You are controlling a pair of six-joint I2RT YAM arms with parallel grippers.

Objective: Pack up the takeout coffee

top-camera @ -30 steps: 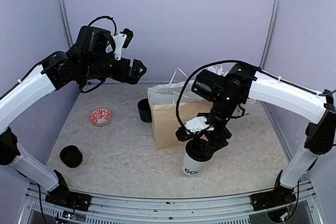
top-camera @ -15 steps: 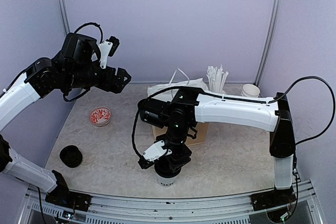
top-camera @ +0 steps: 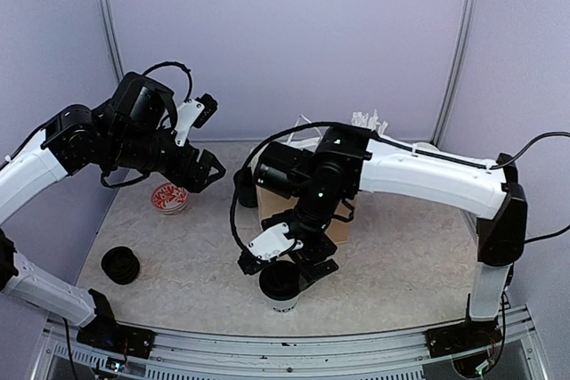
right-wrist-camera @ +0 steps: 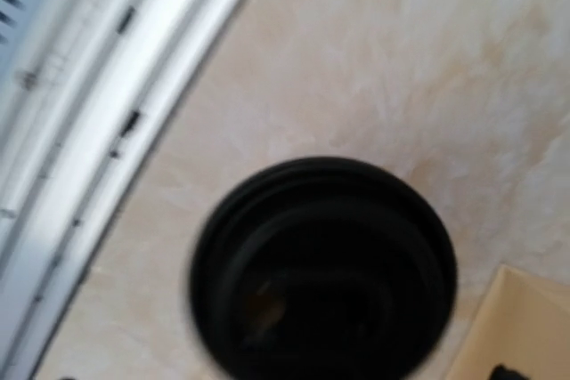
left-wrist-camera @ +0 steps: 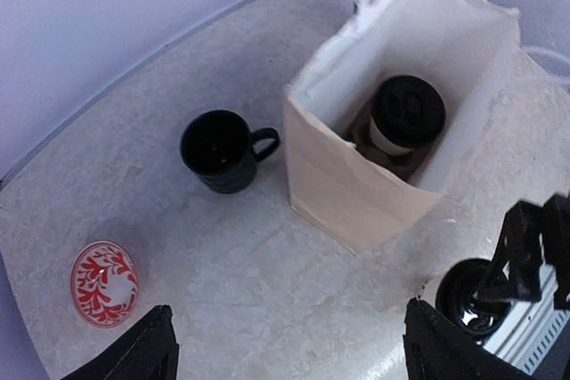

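Note:
One takeout coffee [top-camera: 281,286], white with a black lid, stands on the table near the front edge. My right gripper [top-camera: 287,266] hovers right over it, fingers apart on either side of the lid and open. The right wrist view shows that blurred black lid [right-wrist-camera: 321,264] from above, with no fingers. A second takeout coffee [left-wrist-camera: 407,113] sits upright inside the open paper bag [left-wrist-camera: 356,184], whose tan side [top-camera: 337,229] peeks out behind the right arm. My left gripper [left-wrist-camera: 289,353] [top-camera: 209,171] hangs open and empty high over the table, left of the bag.
A dark mug [left-wrist-camera: 218,150] stands just left of the bag. A red patterned dish [left-wrist-camera: 104,282] lies further left. A black stack of lids [top-camera: 120,264] sits at front left. Straws [top-camera: 365,119] stand behind the bag. The metal rail [right-wrist-camera: 107,104] runs beside the cup.
The right arm carried the lidded cup from beside the bag to the front centre, and its fingers have spread off it. The left arm has come down.

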